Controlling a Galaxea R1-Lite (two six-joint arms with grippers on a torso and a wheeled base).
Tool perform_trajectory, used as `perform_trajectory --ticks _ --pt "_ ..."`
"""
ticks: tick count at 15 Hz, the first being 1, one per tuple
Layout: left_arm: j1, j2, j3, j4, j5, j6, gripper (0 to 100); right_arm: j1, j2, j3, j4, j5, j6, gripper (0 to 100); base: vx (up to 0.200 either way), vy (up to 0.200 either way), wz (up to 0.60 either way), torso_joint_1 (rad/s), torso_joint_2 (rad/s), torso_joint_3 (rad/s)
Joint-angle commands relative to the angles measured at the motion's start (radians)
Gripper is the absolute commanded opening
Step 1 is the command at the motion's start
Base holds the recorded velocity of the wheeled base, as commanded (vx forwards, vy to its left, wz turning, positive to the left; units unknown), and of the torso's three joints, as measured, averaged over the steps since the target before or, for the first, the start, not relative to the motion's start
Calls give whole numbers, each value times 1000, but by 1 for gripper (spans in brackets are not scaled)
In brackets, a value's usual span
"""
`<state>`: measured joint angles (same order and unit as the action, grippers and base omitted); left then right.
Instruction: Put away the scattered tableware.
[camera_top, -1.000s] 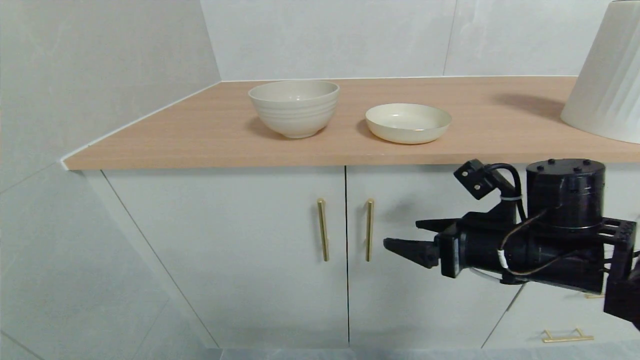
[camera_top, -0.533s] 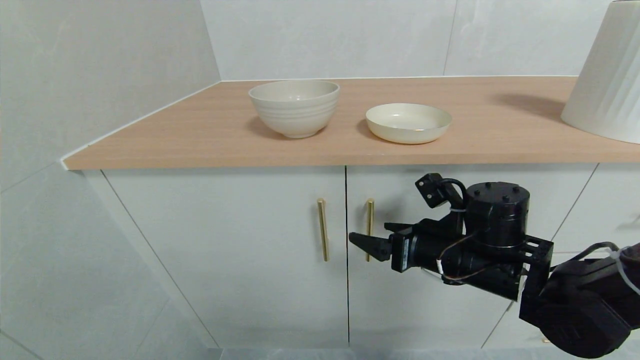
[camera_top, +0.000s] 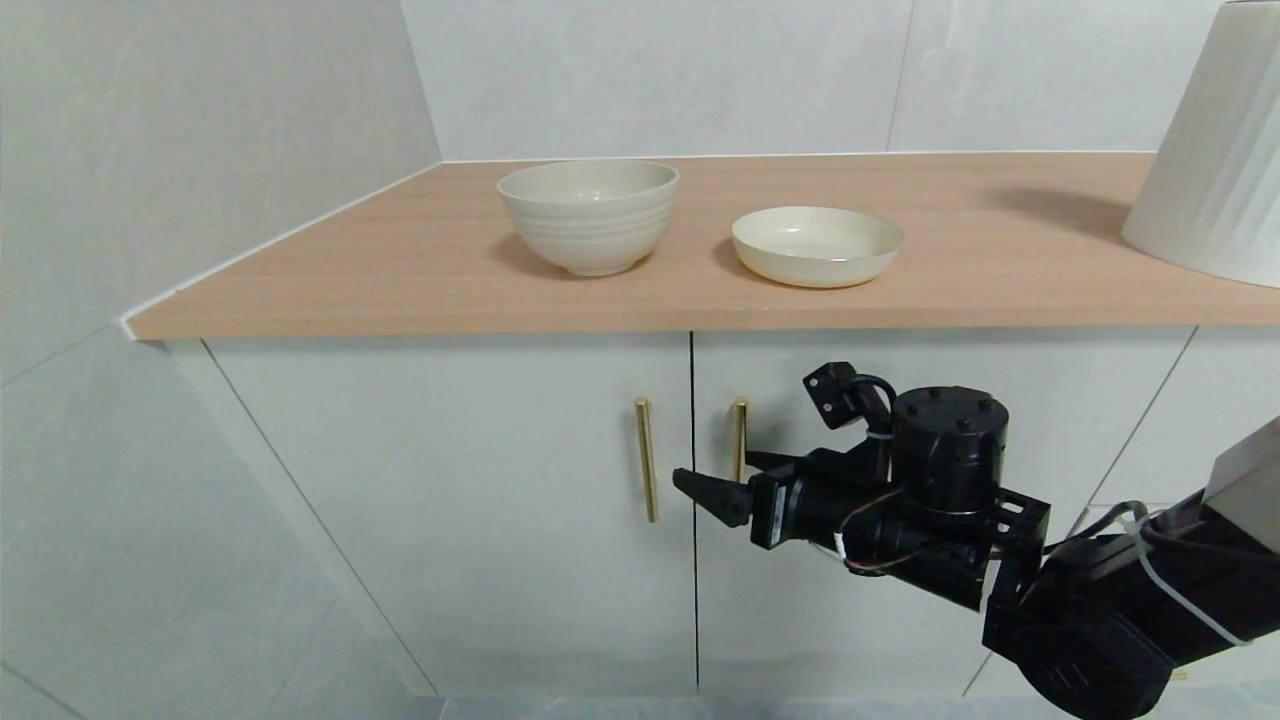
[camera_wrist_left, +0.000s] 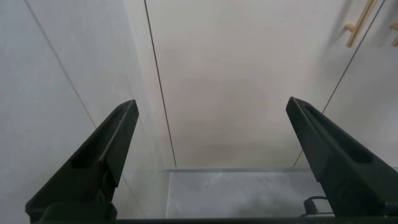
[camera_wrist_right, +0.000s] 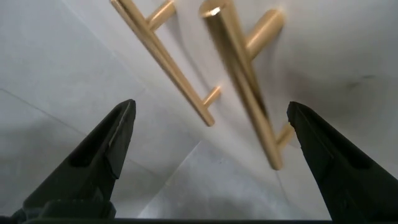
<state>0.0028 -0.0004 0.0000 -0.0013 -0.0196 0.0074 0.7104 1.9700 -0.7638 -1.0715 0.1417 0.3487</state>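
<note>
The right gripper (camera_top: 728, 478) hung open at the right door handle (camera_top: 739, 432) (nothing gripped), bowl (camera_top: 588, 215) and dish (camera_top: 816, 244) on the counter (camera_top: 400, 270) above. Closing off-centre might have snagged the neighbouring handle (camera_top: 646, 455) instead.

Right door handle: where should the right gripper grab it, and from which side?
Take the right door handle mid-shaft, between its standoffs, straight from the front, the open right gripper straddling it: the bar is slim, upright and stands off the door.

The right arm (camera_top: 1120, 600) lies level, pointing left, with the right gripper (camera_top: 728, 478) spread apart; the left gripper (camera_wrist_left: 211, 106) gapes wide.
</note>
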Motion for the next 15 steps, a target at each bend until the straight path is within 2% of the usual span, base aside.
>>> perform_trajectory --ticks 1,6,9,15 --pt "0 0 0 0 0 0 100 12 13 0 -13 1 6 100 0 0 0 0 0 0" --pt "0 0 0 0 0 0 100 34 43 8 -88 -2 12 100 0 0 0 0 0 0" --pt "0 0 0 0 0 0 100 44 -3 31 -88 10 70 100 0 0 0 0 0 0" --pt "0 0 0 0 0 0 100 47 -82 123 -87 142 81 100 0 0 0 0 0 0"
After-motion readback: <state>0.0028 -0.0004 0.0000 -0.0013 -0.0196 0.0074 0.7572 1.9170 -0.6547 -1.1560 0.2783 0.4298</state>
